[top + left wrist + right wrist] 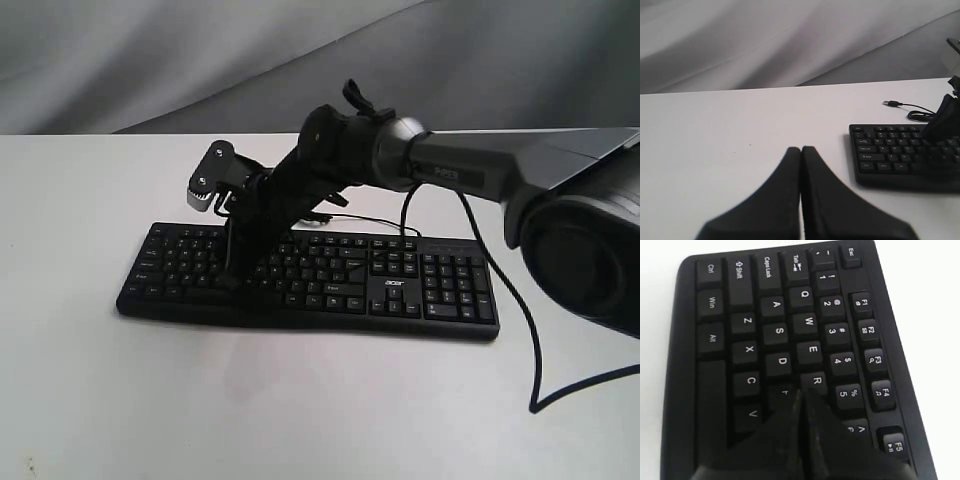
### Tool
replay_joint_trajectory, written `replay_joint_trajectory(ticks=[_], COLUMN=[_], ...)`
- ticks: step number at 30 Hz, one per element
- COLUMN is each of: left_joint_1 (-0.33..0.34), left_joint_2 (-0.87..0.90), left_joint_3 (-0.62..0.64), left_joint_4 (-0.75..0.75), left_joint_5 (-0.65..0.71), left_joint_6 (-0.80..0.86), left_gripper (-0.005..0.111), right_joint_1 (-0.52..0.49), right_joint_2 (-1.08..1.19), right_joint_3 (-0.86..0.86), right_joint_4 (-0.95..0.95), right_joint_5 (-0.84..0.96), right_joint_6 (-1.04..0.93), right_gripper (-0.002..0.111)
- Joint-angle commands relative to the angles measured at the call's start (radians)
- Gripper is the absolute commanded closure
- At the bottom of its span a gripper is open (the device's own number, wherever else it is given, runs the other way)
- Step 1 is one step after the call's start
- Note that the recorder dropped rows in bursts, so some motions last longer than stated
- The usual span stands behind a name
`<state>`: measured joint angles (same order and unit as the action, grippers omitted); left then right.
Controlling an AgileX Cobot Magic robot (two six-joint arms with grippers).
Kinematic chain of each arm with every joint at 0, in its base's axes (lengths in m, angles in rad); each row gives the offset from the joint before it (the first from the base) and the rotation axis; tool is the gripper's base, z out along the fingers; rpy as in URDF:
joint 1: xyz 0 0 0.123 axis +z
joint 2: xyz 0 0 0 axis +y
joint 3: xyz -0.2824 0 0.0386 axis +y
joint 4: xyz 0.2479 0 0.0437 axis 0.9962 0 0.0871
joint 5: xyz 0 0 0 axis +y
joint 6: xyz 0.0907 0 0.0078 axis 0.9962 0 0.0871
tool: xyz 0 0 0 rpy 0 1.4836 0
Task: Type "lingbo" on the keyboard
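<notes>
right claw [801,396]: nearest item. fingers pressed together into one blunt tip, nothing held. the tip sits low over the keyboard [715,340], at the seam between the r key [816,381] and the half-hidden key beside it. i cannot tell if it touches, and the keys under the fingers are hidden.

step, as i judge it: a letter press on the left half, likely g. i'd centre the tip on one cap, press straight down, then lift, since the tip looks wide enough to catch a neighbour.

left claw [801,150]: fingers together, empty, over bare table [715,150]; the keyboard lies off to its side, apart.

usb lead [912,107]: loose behind the keyboard, away from both claws.

right arm's cable [500,290]: hangs by the number pad and could drag.
</notes>
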<state>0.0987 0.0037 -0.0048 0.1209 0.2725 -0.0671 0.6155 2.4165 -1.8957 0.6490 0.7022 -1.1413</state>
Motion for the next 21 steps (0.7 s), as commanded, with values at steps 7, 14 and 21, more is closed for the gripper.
replay_joint_trajectory(ticks=[7, 14, 21], left_joint_1=[0.001, 0.001, 0.001], left_joint_2=[-0.004, -0.004, -0.004], left_joint_3=[0.005, 0.005, 0.005], left_joint_4=[-0.004, -0.004, -0.004], left_joint_5=[-0.005, -0.005, -0.005], left_joint_6=[-0.002, -0.002, -0.002], left_gripper=[0.106, 0.106, 0.106], right_joint_1=[0.003, 0.003, 0.003], right_joint_2=[-0.002, 0.023, 0.021], right_joint_3=[-0.01, -0.01, -0.01], right_joint_4=[0.009, 0.009, 0.006], right_joint_5=[0.05, 0.046, 0.049], right_joint_6=[0.004, 0.004, 0.002], right_gripper=[0.108, 0.108, 0.108])
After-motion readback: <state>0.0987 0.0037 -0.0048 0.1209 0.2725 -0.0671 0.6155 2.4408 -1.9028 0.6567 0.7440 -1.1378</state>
